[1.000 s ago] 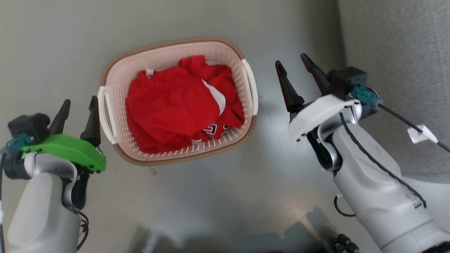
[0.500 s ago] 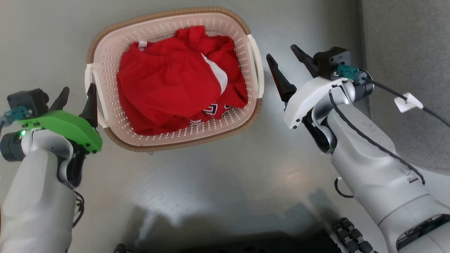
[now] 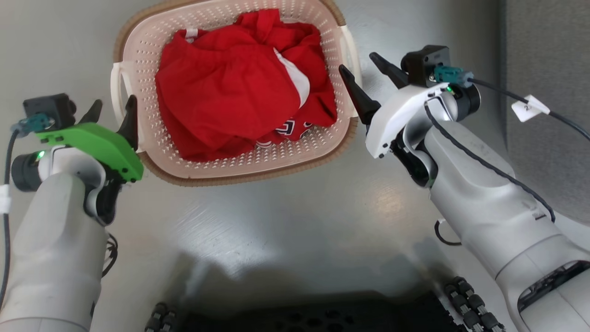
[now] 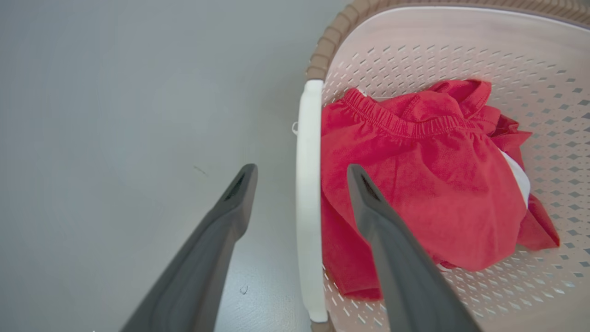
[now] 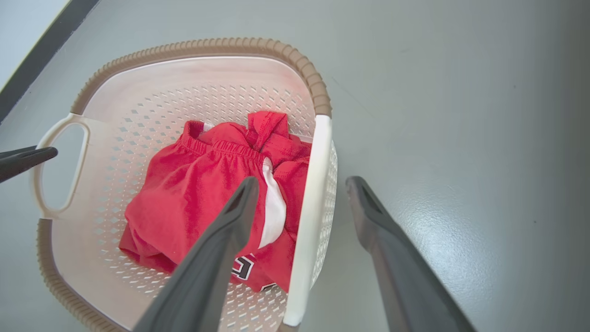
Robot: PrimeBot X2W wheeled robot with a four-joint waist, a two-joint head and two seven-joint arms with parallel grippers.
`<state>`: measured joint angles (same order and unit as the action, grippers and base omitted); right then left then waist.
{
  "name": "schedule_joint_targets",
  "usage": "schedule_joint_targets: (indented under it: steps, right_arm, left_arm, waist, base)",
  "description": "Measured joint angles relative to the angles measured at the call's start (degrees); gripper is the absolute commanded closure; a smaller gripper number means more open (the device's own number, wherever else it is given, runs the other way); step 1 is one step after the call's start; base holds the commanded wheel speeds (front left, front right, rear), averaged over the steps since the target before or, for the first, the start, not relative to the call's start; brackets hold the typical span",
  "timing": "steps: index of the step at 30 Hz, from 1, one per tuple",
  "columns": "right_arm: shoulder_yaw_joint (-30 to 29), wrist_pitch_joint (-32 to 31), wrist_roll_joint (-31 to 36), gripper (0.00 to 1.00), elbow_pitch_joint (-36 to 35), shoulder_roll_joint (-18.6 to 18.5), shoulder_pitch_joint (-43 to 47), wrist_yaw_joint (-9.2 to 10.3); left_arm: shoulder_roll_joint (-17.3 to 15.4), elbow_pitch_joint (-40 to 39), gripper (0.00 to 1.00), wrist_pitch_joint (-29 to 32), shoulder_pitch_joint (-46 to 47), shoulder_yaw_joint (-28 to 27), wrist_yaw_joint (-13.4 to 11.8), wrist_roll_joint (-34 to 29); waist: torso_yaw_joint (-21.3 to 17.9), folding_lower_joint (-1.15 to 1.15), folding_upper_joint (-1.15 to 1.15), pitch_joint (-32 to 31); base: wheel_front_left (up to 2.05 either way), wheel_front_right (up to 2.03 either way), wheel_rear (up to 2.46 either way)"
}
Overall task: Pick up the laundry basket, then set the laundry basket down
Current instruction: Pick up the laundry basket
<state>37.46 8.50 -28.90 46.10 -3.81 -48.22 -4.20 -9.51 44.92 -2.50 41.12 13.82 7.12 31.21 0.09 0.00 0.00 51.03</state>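
Laundry basket [image 3: 221,167]: cream-white and perforated, with a brown woven-look rim. It stands on the grey floor [image 3: 276,230] in front of the robot, between its two arms, near the top of the head view.
Contents: a crumpled heap of red clothing [image 3: 230,92] with a white stripe and a patch of dark lettering. It covers most of the basket's bottom.
Left handle [image 4: 308,184]: a white bar along the basket's left side. In the left wrist view it runs up between that arm's two fingers.
Right handle [image 5: 309,207]: a matching white bar on the opposite side, lying between the right arm's two fingers in the right wrist view.
Left gripper [image 3: 115,102]: green-shelled, with fingers spread wide and nothing clamped. One finger is outside the basket over the floor, the other over the red cloth. Whether either finger touches the handle cannot be told.
Right gripper [image 3: 358,63]: white-shelled, with fingers likewise apart and astride its handle, gripping nothing. Contact cannot be told.
Cable [image 3: 493,87]: a dark cable leaving the right wrist, with a small white tag [image 3: 530,108] on it.
Far right: a strip of rougher grey surface [image 3: 548,138] beside the smooth floor.
Bottom edge: the robot's black base [image 3: 299,318].
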Motion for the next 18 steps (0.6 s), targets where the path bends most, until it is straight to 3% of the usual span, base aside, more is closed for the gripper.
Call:
schedule_joint_targets:
  steps: [18]
  right_arm:
    - [4.22,-2.01,-5.43,0.00,5.26,-0.05,-5.21,0.78]
  left_arm:
    - [0.91,5.06,0.00,0.01,5.27,5.26,0.00,3.48]
  waist:
    - [2.29,0.00,0.00,4.19]
  base:
    - [0.00,0.00,0.00]
